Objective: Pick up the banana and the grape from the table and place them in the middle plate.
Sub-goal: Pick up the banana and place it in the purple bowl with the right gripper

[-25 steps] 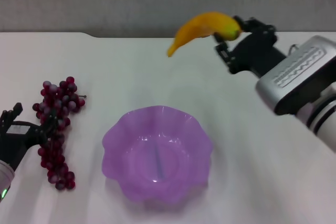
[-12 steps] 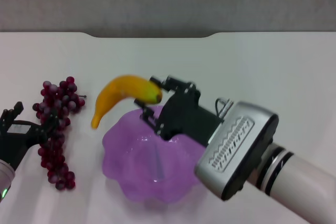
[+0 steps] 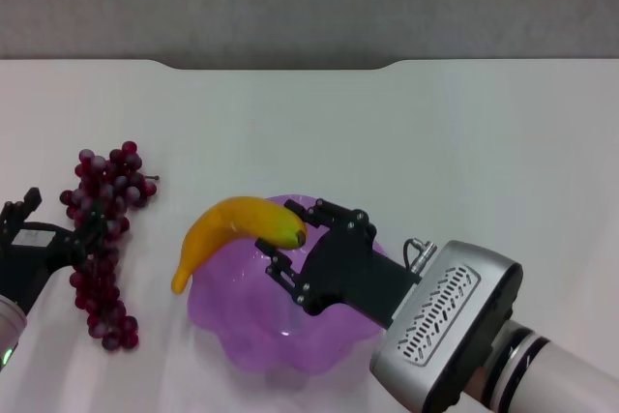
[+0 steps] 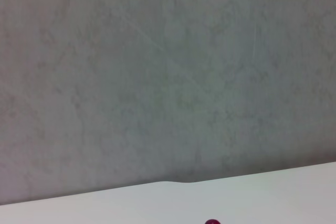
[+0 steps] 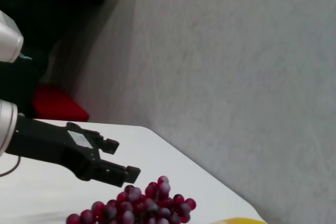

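My right gripper (image 3: 290,241) is shut on the dark end of the yellow banana (image 3: 227,229) and holds it well above the far-left rim of the purple plate (image 3: 242,340). The banana's tip hangs out past the rim toward the grape bunch (image 3: 104,239), which lies on the white table (image 3: 464,142) at the left. My left gripper (image 3: 64,214) is open well above the table at the left edge, one finger above the bunch's left side. The right wrist view shows the left gripper (image 5: 119,157) beside the grapes (image 5: 136,205) and a sliver of banana (image 5: 236,221).
The table's notched far edge (image 3: 280,67) meets a grey wall. The right arm's silver wrist housing (image 3: 445,336) lies to the right of the plate. The left wrist view shows mostly wall and one grape (image 4: 212,222).
My right gripper has carried the banana from the far right of the table down and left to the plate, and it now sits lower over the rim. The left arm has not moved.
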